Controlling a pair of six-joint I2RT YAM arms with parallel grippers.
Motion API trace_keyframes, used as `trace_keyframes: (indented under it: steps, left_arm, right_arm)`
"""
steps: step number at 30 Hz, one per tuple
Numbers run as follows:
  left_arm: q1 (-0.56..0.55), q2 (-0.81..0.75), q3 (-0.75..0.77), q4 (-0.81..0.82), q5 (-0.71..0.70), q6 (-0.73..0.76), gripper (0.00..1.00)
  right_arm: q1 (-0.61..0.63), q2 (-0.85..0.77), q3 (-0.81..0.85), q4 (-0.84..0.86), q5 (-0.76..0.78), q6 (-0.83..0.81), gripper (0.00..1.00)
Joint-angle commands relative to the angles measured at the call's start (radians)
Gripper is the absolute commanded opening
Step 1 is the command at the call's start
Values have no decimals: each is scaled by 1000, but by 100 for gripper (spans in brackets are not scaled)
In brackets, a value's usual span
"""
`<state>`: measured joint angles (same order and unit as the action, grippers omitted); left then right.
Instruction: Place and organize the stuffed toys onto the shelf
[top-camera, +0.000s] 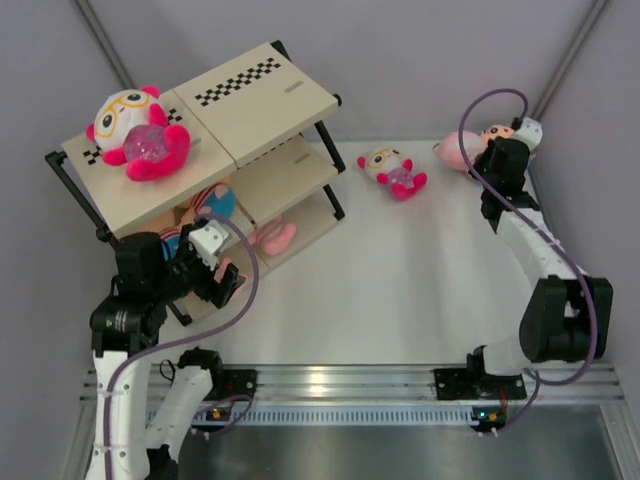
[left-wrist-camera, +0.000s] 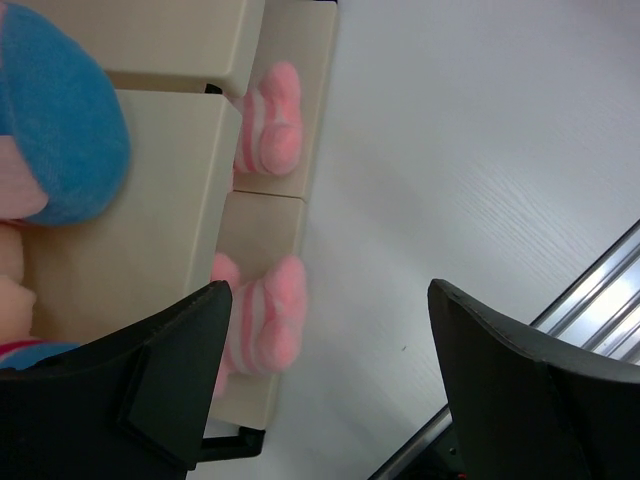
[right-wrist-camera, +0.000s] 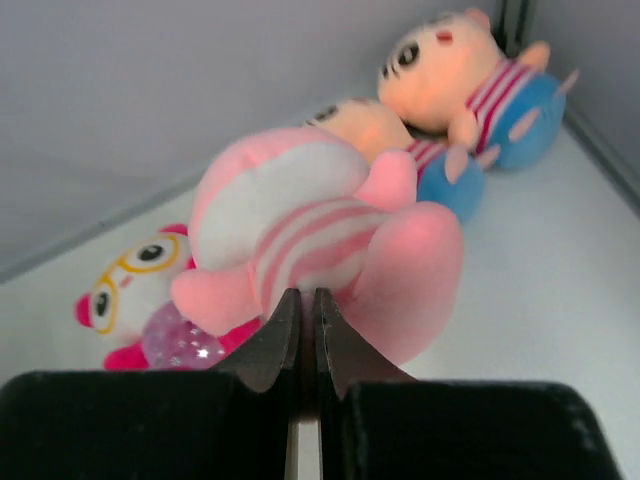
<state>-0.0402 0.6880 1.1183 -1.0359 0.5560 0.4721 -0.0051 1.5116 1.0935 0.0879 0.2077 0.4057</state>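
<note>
**Shelf** (top-camera: 268, 100): three tiers of beige boards on a black frame, with checkered strips on the top boards. It stands at the far left, set at an angle.

**Big glasses doll** (top-camera: 135, 130): white head, yellow glasses, hot-pink body. It lies face up on the left top board.

**Striped doll A** (top-camera: 205, 200): striped top, blue bottom. It lies on the middle tier, mostly hidden.

**Pink feet** (left-wrist-camera: 270, 130): pale pink with stripes, showing at two spots along the lowest tier's edge.

**Small glasses doll** (top-camera: 393, 170): lies face up to the right of the shelf, apart from it.

**Pink doll** (right-wrist-camera: 320, 250): pale pink, striped, held up in the right gripper near the far right corner.

**Striped doll B** (right-wrist-camera: 365, 125) and **striped doll C** (right-wrist-camera: 470, 85): peach-faced, lying just beyond the pink doll and touching each other.
</note>
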Motion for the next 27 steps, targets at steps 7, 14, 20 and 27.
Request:
trace_keyframes:
  steps: [7, 14, 20, 27]
  left_arm:
    - [-3, -137, -3, -64, -108, 39, 88]
    - [-1, -234, -52, -70, -238, 60, 91]
    - [25, -288, -103, -72, -246, 54, 92]
    - [28, -320, -135, -73, -252, 48, 94]
  right_arm:
    - [249, -273, -10, -8, 128, -263, 0]
    - [447, -381, -153, 48, -48, -257, 0]
    - [615, -409, -328, 165, 4, -82, 0]
    - [714, -354, -406, 302, 148, -1, 0]
